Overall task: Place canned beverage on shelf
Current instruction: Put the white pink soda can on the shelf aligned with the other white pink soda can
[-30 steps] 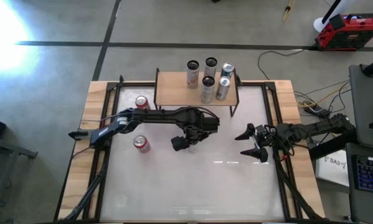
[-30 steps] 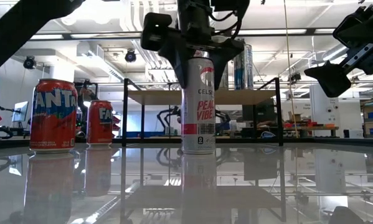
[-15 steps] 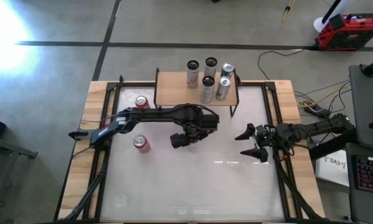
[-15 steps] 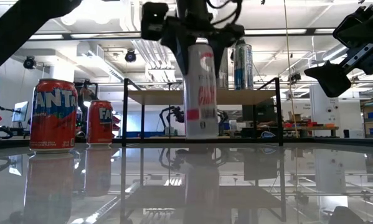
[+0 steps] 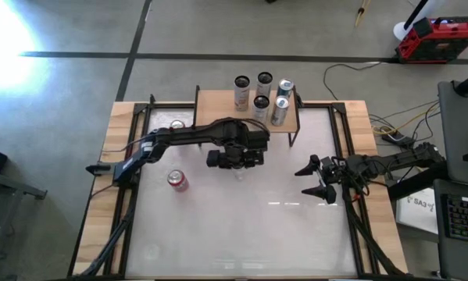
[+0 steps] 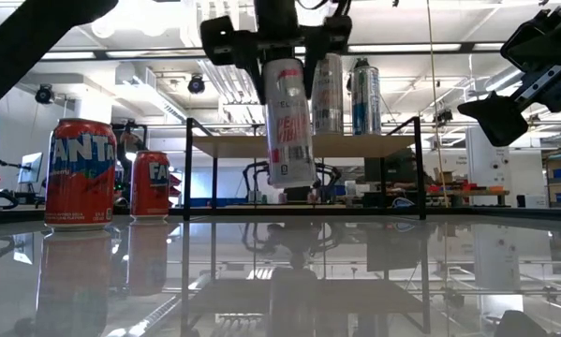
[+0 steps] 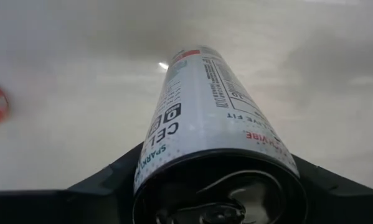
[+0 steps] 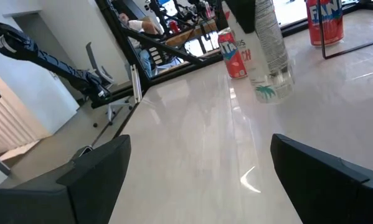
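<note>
One tall white can (image 6: 288,122) clamped near its top between the closed-in fingers of the left gripper (image 6: 278,42), hanging upright and clear of the table (image 5: 241,226), long axis vertical, its base below the level of the shelf top. Just beyond on the far side, the shelf (image 5: 218,109), bare at its left half, with five slim cans (image 5: 261,100) clustered at its right and far edge. Well off to the right, jaws spread wide on nothing, the right gripper (image 5: 321,179); the left arm far nearer the shelf
</note>
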`<state>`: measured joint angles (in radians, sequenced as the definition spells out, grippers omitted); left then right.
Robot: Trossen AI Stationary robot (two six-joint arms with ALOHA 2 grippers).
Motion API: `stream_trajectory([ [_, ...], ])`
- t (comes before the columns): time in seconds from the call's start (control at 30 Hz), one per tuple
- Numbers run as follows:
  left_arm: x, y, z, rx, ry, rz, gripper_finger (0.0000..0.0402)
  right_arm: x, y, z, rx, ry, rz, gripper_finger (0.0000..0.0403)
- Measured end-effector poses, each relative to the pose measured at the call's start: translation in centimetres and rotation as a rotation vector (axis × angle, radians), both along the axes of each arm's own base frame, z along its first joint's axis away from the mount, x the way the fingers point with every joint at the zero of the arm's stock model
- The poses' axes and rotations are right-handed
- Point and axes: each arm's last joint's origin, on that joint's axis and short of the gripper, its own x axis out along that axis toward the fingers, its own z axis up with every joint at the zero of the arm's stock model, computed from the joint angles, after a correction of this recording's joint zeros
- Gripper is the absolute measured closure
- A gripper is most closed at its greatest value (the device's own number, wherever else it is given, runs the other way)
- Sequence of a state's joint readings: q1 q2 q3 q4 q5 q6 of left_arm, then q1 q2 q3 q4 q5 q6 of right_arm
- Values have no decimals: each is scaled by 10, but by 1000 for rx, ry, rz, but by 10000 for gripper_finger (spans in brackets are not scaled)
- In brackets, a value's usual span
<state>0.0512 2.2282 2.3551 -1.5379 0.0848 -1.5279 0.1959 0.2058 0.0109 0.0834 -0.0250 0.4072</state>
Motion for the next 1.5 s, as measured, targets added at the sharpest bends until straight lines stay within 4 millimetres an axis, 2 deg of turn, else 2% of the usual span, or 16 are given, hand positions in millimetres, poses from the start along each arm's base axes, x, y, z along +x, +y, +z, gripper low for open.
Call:
stream_trajectory([
  [0.23,-11,1,17,133,-23,-237,147,0,0,0,0,0,0,33],
  [0.5,-38,4,58,354,-72,-453,154,0,0,0,0,0,0,33],
  [0.67,-54,14,76,397,-102,-550,155,0,0,0,0,0,0,33],
  [0.77,-63,16,80,406,-98,-579,155,0,0,0,0,0,0,33],
  [0.9,-70,15,65,338,-45,-621,155,0,0,0,0,0,0,33],
  [1.2,-78,23,8,137,132,-671,155,0,0,0,0,0,0,33],
  [1.5,-69,32,-18,163,84,-655,155,0,0,0,0,0,0,33],
])
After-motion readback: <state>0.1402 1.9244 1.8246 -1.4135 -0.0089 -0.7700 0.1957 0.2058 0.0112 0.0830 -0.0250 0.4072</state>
